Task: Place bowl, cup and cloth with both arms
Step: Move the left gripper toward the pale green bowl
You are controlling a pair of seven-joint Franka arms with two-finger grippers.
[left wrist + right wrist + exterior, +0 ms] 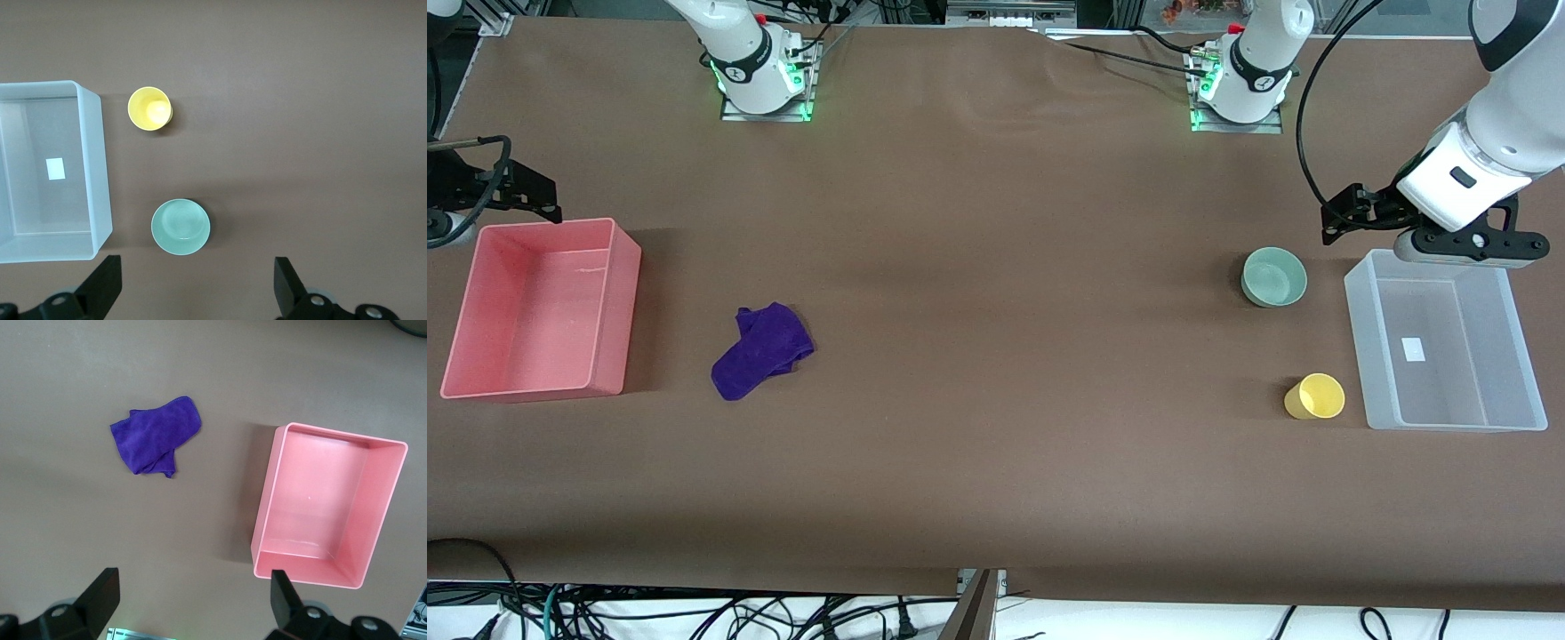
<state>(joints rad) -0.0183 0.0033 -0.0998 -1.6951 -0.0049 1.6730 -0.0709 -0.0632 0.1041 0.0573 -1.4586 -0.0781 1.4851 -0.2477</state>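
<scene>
Hovering spread-jawed at frame right, the left gripper (1352, 218) was well away from the yellow cup (1314, 396); right gripper (193, 603) waited, spread.

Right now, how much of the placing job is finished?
Nothing is placed yet. The bowl, cup and cloth all lie on the table, and the pink bin and clear bin hold none. Left gripper and right gripper are open and hold nothing.

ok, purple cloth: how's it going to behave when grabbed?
The cloth lies crumpled in uneven folds, so it is probably floppy and will drape from a pinch. It looks thin and soft, likely light. Pushed, it would probably bunch on the table rather than slide whole.
</scene>
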